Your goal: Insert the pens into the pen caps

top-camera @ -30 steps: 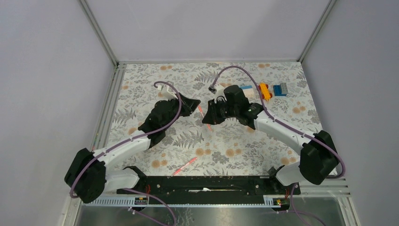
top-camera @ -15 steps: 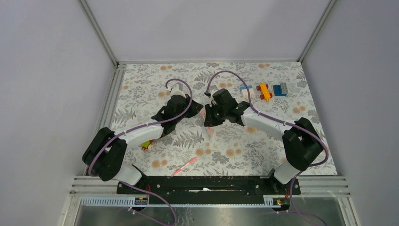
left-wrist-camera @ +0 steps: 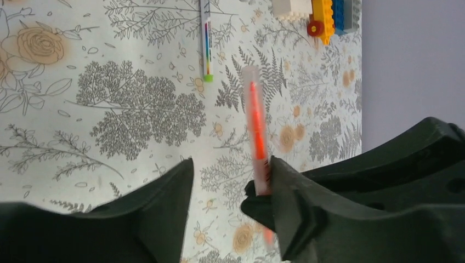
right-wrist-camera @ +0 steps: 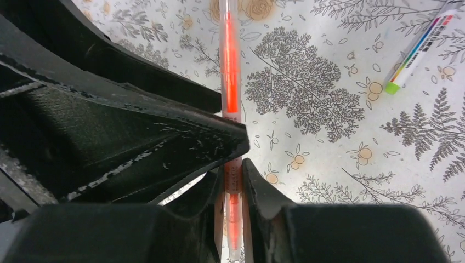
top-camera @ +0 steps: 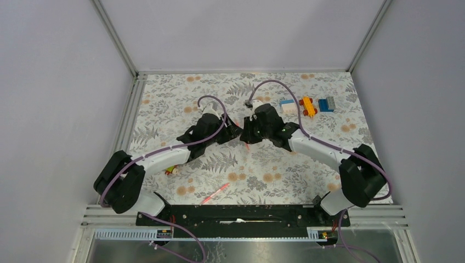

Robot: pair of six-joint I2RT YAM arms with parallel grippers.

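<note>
My right gripper (right-wrist-camera: 233, 170) is shut on a pink pen (right-wrist-camera: 231, 66), which it holds above the flowered mat. In the left wrist view this pen (left-wrist-camera: 255, 126) stands against the inner face of my left gripper's right finger (left-wrist-camera: 290, 208). My left gripper (left-wrist-camera: 230, 164) is open and its left finger is well clear of the pen. From above, both grippers (top-camera: 233, 133) (top-camera: 248, 136) meet tip to tip near the mat's middle. A white pen with a green end (left-wrist-camera: 206, 44) (right-wrist-camera: 417, 55) lies on the mat beyond them. Another pink pen (top-camera: 215, 193) lies near the front rail. A small green and red bit (top-camera: 171, 170) by the left forearm may be pen caps, but it is too small to tell.
Toy blocks in white, yellow-red and blue (top-camera: 307, 105) (left-wrist-camera: 323, 16) sit in a row at the back right of the mat. Grey walls close in the sides and back. The black rail (top-camera: 241, 213) with the arm bases runs along the front.
My left gripper was shut and now stands open beside the pink pen. Both arms have shifted, bringing the grippers closer together. The right gripper keeps its hold.
</note>
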